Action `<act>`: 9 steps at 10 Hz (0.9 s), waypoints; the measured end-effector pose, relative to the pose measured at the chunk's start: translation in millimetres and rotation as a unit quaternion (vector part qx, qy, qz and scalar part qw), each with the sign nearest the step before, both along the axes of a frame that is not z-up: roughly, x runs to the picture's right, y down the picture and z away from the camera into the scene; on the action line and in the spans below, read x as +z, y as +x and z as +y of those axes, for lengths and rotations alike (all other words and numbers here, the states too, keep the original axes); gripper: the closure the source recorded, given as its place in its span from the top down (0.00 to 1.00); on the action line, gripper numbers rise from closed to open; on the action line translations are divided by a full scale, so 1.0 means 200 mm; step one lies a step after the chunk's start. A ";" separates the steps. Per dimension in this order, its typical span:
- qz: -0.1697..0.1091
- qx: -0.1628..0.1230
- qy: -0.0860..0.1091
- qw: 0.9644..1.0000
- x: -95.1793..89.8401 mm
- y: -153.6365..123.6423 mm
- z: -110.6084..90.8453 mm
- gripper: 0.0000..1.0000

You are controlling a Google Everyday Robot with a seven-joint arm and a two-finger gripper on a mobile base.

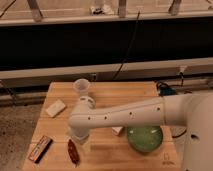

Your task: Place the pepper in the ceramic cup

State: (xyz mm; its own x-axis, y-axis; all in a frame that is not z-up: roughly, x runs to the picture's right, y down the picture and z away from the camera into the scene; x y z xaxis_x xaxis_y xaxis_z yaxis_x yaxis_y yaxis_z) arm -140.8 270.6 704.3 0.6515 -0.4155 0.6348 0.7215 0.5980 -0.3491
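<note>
The pepper (73,151), a small glossy dark red chili, lies on the wooden table (107,92) near its front left edge. The ceramic cup (81,87), small and white, stands upright at the back of the table, left of centre. My white arm reaches in from the right across the table. The gripper (81,141) points down just right of the pepper and slightly behind it. It is open and holds nothing. The arm hides the table between the cup and the pepper.
A flat brown-orange bar (40,148) lies at the front left corner. A pale block (55,107) sits at the left. A green bowl (145,138) stands front right, beside a small white object (118,130) partly under the arm. A blue item (165,90) and cables sit at the back right.
</note>
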 end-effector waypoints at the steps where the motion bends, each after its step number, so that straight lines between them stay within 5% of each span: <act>1: -0.002 -0.003 -0.003 1.000 0.01 -0.02 0.02 0.80; 9: -0.009 -0.018 -0.028 0.999 0.13 -0.10 0.21 0.80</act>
State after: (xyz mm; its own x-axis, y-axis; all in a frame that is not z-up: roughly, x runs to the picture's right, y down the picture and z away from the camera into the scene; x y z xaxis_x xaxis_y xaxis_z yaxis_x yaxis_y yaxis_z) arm -159.9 312.5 729.5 0.6250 -0.4009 0.6698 0.7484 0.5518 -0.3680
